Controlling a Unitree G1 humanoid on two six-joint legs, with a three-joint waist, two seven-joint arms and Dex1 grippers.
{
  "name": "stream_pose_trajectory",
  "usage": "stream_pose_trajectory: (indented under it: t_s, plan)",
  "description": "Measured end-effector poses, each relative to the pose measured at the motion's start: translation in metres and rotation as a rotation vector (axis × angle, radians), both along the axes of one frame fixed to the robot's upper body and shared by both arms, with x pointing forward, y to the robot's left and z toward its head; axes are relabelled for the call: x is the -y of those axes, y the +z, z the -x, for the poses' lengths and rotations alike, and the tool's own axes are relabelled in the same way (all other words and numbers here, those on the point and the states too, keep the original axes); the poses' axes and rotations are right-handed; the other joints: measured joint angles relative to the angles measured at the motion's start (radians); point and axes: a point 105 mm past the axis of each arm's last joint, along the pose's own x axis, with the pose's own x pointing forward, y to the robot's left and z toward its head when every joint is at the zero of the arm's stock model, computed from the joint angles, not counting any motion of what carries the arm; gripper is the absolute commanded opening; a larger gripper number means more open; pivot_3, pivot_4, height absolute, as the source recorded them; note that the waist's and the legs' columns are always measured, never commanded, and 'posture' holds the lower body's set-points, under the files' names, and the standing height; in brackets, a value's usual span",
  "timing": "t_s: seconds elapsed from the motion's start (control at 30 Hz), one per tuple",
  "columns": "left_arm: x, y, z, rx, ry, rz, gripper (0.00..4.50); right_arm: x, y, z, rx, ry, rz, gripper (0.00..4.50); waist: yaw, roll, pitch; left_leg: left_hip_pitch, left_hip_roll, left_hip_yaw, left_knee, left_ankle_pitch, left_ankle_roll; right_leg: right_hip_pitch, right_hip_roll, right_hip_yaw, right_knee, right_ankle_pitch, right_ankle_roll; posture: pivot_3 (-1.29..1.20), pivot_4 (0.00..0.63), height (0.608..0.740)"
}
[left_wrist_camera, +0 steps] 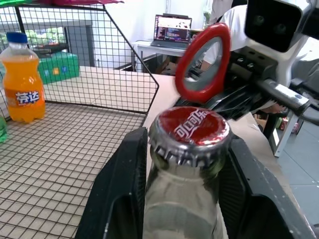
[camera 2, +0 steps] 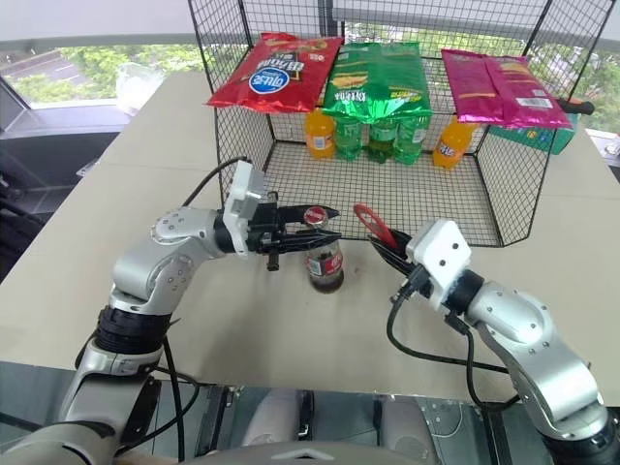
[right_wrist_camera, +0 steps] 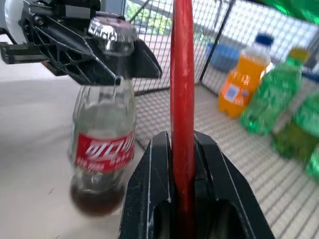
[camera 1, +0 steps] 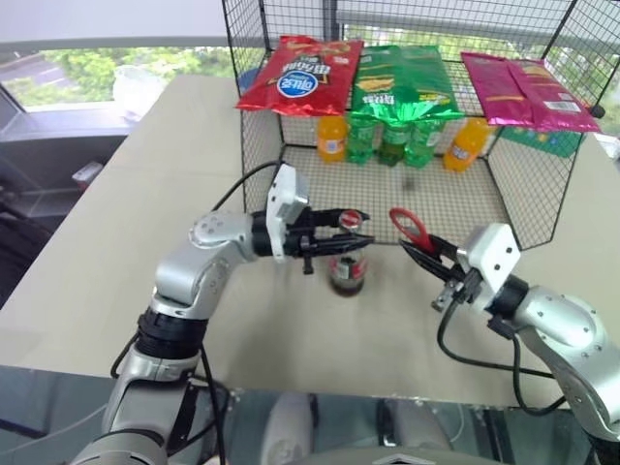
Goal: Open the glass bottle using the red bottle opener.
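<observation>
My left gripper [camera 1: 341, 235] clasped the bottle [camera 1: 348, 269] by its neck, upright on the worktop [camera 1: 116, 223]. My right gripper [camera 1: 426, 254], clenched, held the opener [camera 1: 410, 228] just beside the cap.

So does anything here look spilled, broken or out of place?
Nothing stands out. The glass bottle stands upright on the table, cap on, nearly empty but with no spill showing. The snack bags lie atop the wire rack.

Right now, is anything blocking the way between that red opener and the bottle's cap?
Nothing visible. The red bottle opener, in the right gripper, sits apart from the glass bottle with open air between. The left gripper flanks the neck below the cap.
</observation>
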Motion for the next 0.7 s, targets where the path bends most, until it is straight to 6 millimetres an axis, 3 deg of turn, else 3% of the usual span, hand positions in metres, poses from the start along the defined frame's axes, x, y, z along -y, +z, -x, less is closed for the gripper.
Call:
stream_pose_trajectory:
  t_s: [0.37,0.7]
  plan:
    - [-0.002,-0.001,0.002,-0.001,-0.002,0.000,1.27,-0.030,-0.009,-0.008,0.394,0.016,0.184,0.00,0.003,0.000,0.000,0.001,0.000,0.000,0.000,0.000,0.000,0.000,0.000,0.000,0.001,0.000,0.000,0.00,0.150,0.740]
    - [-0.001,-0.003,0.004,0.005,-0.010,-0.007,1.27,-0.027,-0.016,-0.007,0.553,0.014,0.250,0.00,0.003,0.002,-0.005,0.002,0.000,0.001,0.000,0.000,0.000,0.001,0.000,0.001,0.000,0.000,0.000,0.00,0.150,0.740]
